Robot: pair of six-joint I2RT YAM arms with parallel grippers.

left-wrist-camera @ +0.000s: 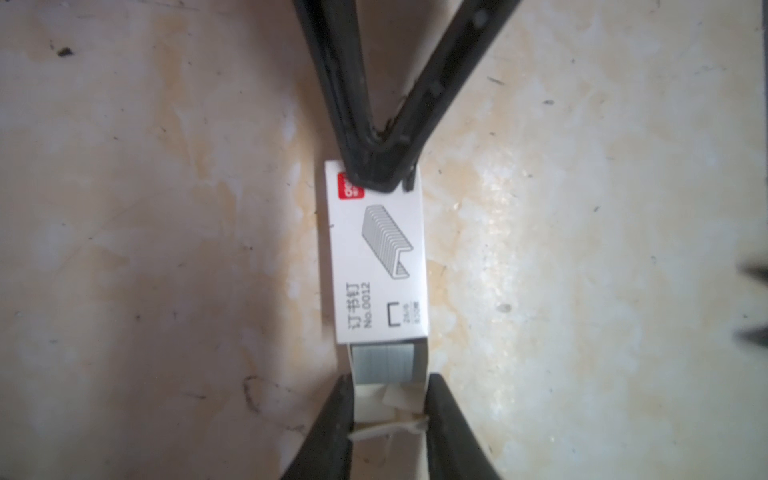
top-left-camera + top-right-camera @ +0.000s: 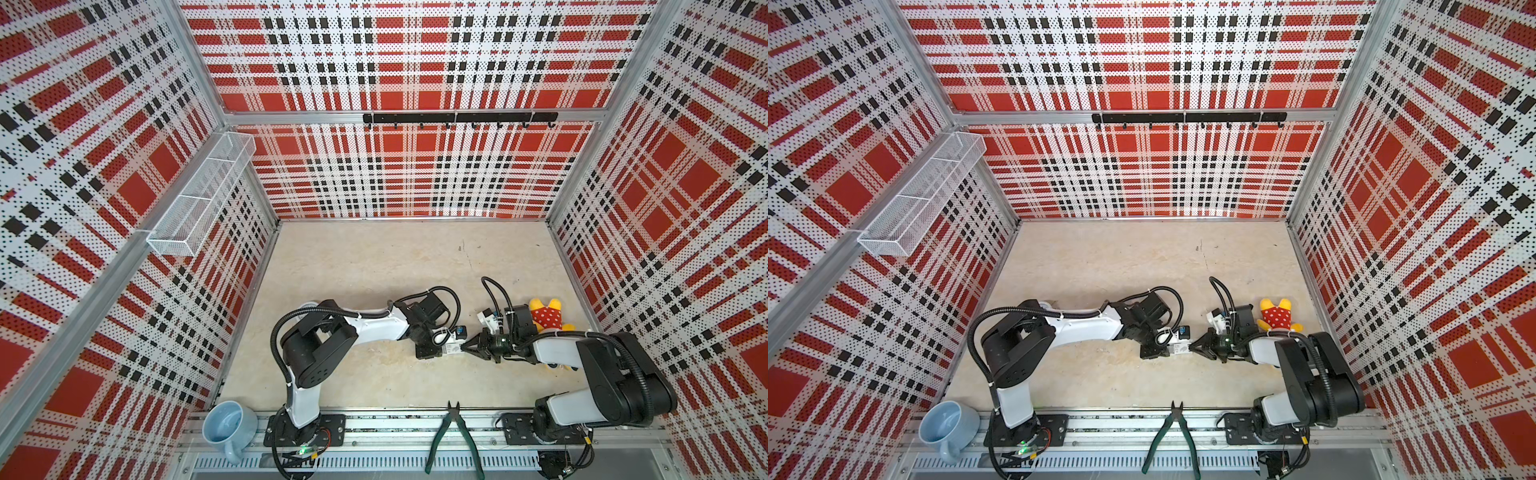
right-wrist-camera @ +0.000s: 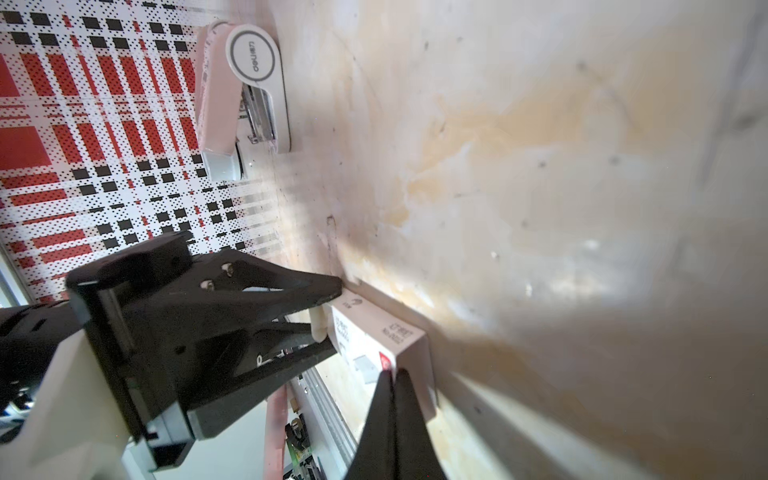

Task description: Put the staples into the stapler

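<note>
Both arms reach low and meet tip to tip over the table point(image 2: 374, 270). The left gripper point(image 1: 390, 380) clamps the white inner tray point(image 1: 386, 403), where the staples point(image 1: 382, 361) show grey just outside the cardboard sleeve point(image 1: 378, 257). The right gripper point(image 1: 378, 183), jaws pressed together, meets the sleeve's far end, perhaps pinching its edge.
</note>
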